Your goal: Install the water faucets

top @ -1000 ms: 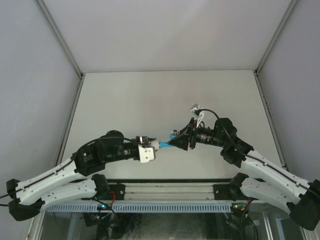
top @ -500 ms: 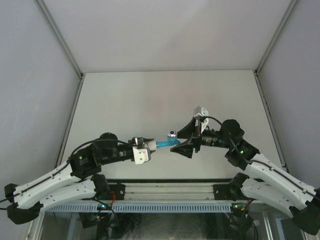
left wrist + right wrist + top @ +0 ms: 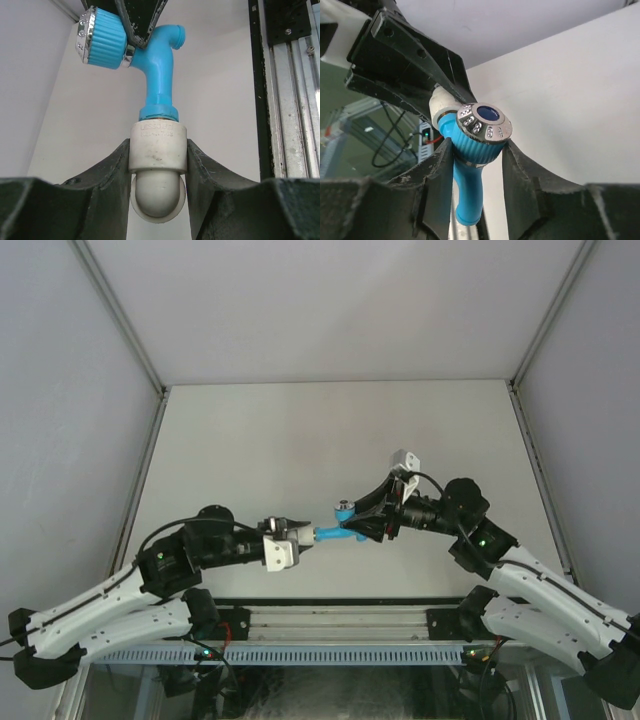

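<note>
- The left gripper (image 3: 297,531) is closed narrowly on a white-grey pipe fitting (image 3: 158,145); its two dark fingers (image 3: 112,175) press the fitting's sides, and the fitting's rounded end sits low between them.
- The blue faucet (image 3: 159,70) stands out of the fitting's open end, its base collar meeting the fitting's rim; how far it is seated inside cannot be told.
- In the left wrist view the faucet's body bends near the top; the short spout (image 3: 176,37) points to the right, and the ribbed handle (image 3: 479,132) with its chrome cap points to the left.
- The right gripper (image 3: 477,150) is closed on that handle; one finger lies against the blue ribs, the other against the edge of the chrome cap; the faucet's body hangs down between the two fingers in the right wrist view.
- From above, the two grippers face each other tip to tip, with the faucet lying roughly level between them; the fitting is at its left end and the handle at its right end.
- The faucet is held off the pale table (image 3: 300,440), over the middle of its near part, in front of both arm bases.
- A metal rail (image 3: 290,100) runs down the right side of the left wrist view, beyond the gripper.
</note>
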Tool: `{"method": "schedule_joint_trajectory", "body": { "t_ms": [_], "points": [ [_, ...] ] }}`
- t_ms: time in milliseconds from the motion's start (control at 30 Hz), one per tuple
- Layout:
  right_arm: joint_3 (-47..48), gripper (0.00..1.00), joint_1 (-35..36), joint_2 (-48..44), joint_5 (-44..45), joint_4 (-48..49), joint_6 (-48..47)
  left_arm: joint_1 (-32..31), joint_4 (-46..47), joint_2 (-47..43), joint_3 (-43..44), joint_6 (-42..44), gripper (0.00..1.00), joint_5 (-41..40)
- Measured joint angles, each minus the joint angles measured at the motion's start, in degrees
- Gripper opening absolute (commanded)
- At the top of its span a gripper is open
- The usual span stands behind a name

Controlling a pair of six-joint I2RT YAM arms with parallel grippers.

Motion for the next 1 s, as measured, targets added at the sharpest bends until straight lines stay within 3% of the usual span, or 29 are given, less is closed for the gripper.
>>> {"method": "schedule_joint_trajectory", "body": {
  "t_ms": [100,133,267,533,767,900,1000],
  "points": [
    [0.0,0.2,-0.8,0.5,-0.3,0.9,5.1,0.1,0.2,0.1,0.0,0.0,0.0,-0.2],
    [0.0,0.23,-1.1,0.9,-0.5,1.2,7.5,0.1,0.3,0.1,0.0,0.0,0.0,-0.2],
    [0.2,0.54,-1.7,2.1,-0.4,-0.1,15.2,0.1,0.3,0.1,0.0,0.1,0.0,-0.6],
    [2.9,0.72,-2.1,0.3,6.3,-11.4,16.8,0.1,0.2,-0.5,0.0,0.1,0.0,-0.9],
    [2.9,0.75,-2.0,-7.5,5.2,-11.8,-1.8,0.1,0.1,-0.6,0.0,0.1,0.0,-0.8],
    [1.9,0.77,1.5,-12.3,4.3,-12.2,-23.0,0.1,0.0,-0.5,0.0,0.1,0.0,-0.8],
    [-0.3,0.81,9.7,-15.1,6.6,-13.6,-40.8,0.1,0.0,-0.3,0.0,0.0,0.0,-0.7]
  ]
}}
